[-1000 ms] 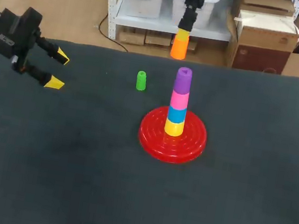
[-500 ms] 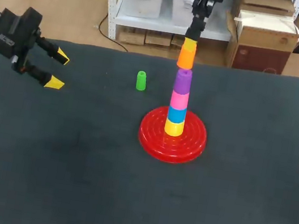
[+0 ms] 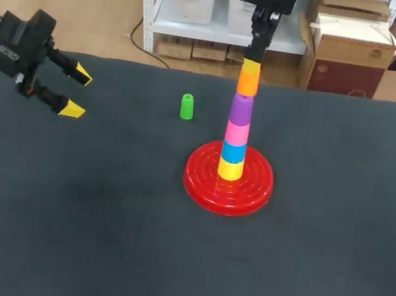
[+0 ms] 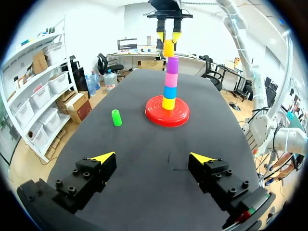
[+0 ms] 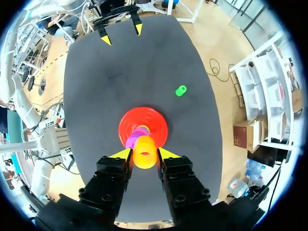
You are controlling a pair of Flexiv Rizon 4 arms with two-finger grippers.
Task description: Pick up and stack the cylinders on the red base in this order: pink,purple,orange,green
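Above the red base (image 3: 200, 182), the right gripper (image 5: 144, 153) is clamped on the orange cylinder (image 3: 248, 78), placed on the purple cylinder (image 3: 241, 110). Next, probably: release it, then fetch the green cylinder (image 3: 186, 107) lying nearby; the left gripper (image 3: 77, 91) waits with fingers apart

Bright, even light covers the dark table (image 3: 92, 237), leaving only faint, soft shadows.

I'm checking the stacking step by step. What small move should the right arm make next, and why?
Probably open the right claw and let go: it grips the orange cylinder, which seems to sit on the purple cylinder atop the stack on the red base. The green cylinder waits on the table.
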